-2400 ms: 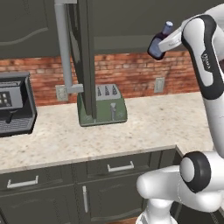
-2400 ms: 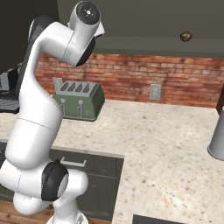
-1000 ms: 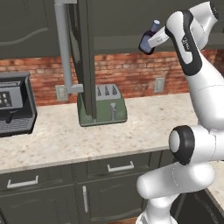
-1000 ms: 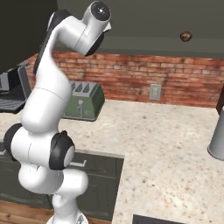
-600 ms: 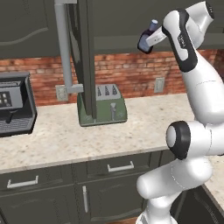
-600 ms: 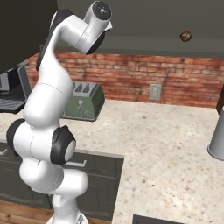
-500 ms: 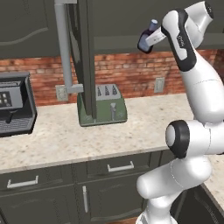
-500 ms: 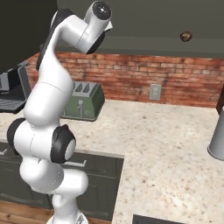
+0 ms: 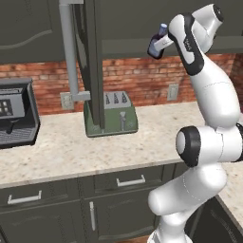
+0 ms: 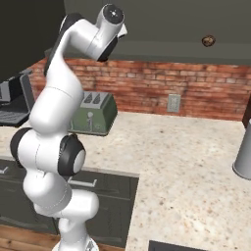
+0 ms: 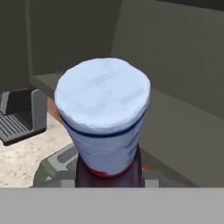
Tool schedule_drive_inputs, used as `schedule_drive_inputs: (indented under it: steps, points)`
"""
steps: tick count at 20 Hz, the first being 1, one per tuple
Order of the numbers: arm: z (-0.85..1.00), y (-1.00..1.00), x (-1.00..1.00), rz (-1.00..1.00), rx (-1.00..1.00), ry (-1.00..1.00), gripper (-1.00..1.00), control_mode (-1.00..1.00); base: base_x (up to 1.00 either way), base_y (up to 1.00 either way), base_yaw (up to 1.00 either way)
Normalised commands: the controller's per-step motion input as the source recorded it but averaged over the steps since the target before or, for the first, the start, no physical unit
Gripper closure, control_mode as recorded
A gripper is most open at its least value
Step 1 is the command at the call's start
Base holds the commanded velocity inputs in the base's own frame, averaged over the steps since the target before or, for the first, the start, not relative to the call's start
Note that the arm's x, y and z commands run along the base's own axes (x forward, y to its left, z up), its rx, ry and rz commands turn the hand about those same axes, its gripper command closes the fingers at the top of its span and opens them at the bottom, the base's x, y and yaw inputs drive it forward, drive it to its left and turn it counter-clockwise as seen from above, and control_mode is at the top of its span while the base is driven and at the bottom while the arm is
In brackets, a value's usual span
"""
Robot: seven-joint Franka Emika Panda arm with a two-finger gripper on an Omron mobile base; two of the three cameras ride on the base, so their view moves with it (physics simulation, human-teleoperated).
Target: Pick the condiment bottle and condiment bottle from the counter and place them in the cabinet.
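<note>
Speckled counter (image 9: 71, 147) under brick backsplash, dark cabinets above. Green toaster (image 9: 114, 116) at 9 o'clock of arm, partly behind open cabinet door (image 9: 92, 61); coffee machine (image 9: 16, 118) far out at 9. Gripper (image 9: 154, 47) raised to upper cabinet (image 9: 128, 23) level, clamped on bottle (image 9: 158, 40), white cap up and tilted toward 1 o'clock. Hand view: bottle cap (image 11: 104, 113) dead centre, dark body below, cabinet interior (image 11: 175, 87) behind at 12 to 3.

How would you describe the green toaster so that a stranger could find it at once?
Look along the speckled counter to the red brick wall. The toaster stands there behind the open cabinet door; it is the green, slotted appliance, unlike the black coffee machine further left.
</note>
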Motion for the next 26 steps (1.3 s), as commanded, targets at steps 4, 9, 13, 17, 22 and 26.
schedule_drive_inputs:
  steps: [4, 9, 13, 17, 22, 26]
  points:
    - [-0.17, 0.00, 0.33, -0.02, 0.00, 0.03, 1.00, -1.00, 0.00, 0.00, 0.00]
    - [-0.06, 0.00, 0.34, -0.01, 0.00, 0.01, 1.00, -1.00, 0.00, 0.00, 0.00]
    - [0.00, 0.00, 0.36, 0.00, 0.00, 0.00, 1.00, -1.00, 0.00, 0.00, 0.00]
    - [0.00, 0.00, 0.35, 0.00, 0.00, 0.00, 1.00, -1.00, 0.00, 0.00, 0.00]
    - [-0.03, 0.00, 0.37, 0.00, 0.00, 0.00, 1.00, -1.00, 0.00, 0.00, 0.00]
    - [-0.08, 0.00, 0.37, 0.00, 0.00, 0.00, 1.00, -1.00, 0.00, 0.00, 0.00]
